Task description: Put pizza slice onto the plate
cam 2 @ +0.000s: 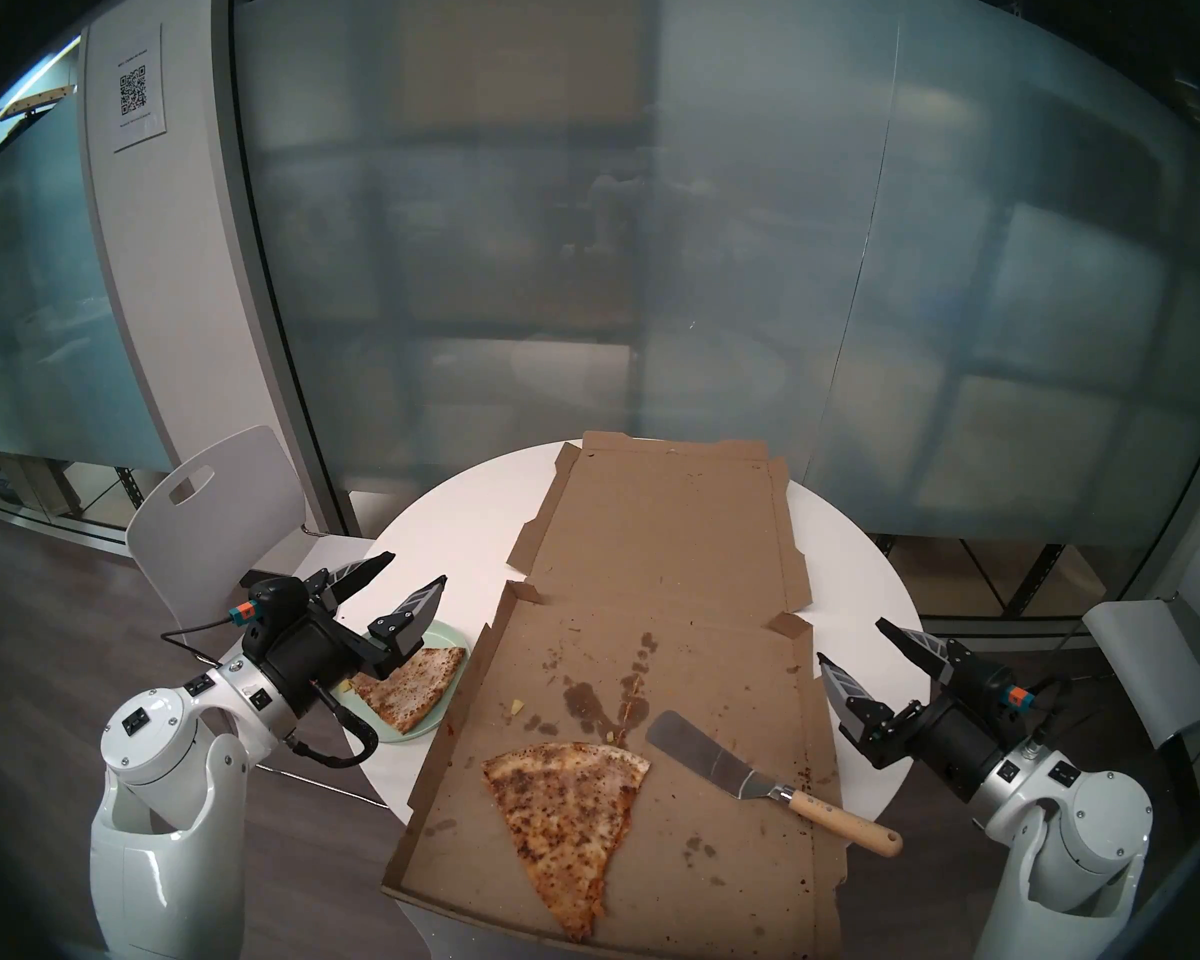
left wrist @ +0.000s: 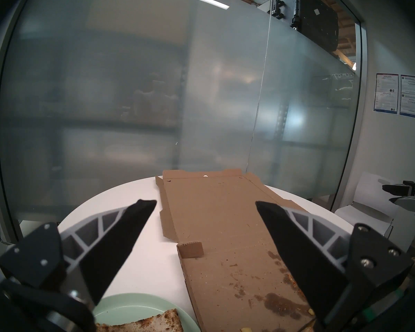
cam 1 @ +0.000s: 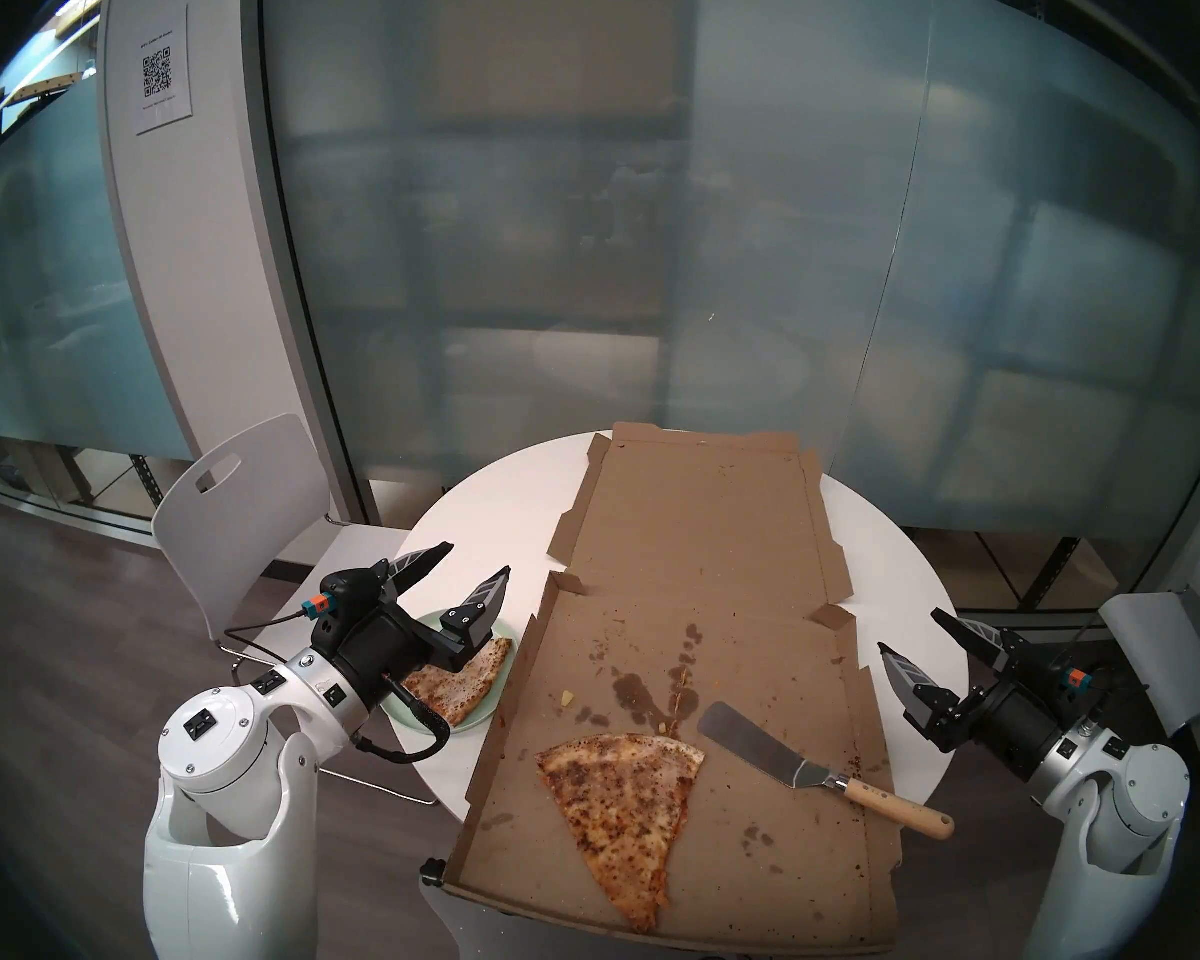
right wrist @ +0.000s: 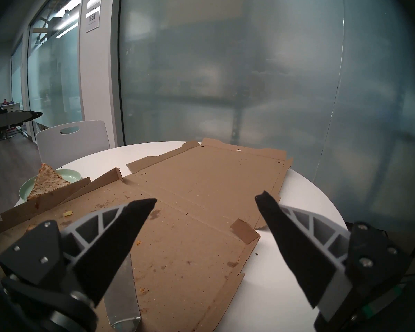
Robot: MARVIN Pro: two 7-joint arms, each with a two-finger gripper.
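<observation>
The pizza box [cam 1: 687,661] lies open flat on the round table [cam 1: 930,661], and the rest is placed from it. Left of the box, the plate [cam 1: 403,713] already carries the pizza slice [cam 1: 462,685], so the job looks done. Inside the box remain a darker slice [cam 1: 618,799] and a spatula [cam 1: 819,764]. The left gripper [cam 1: 472,560] hangs above the plate, the right gripper [cam 1: 912,633] beside the box's right edge, both spread wide and empty.

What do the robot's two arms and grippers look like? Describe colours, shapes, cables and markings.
Both arms have glossy white rounded shells with silver wrist rings and black wrist housings. The left gripper and right gripper each have two tapered black fingers with grey ribbed backs. Each wrist carries an orange-and-teal connector with black cables.
</observation>
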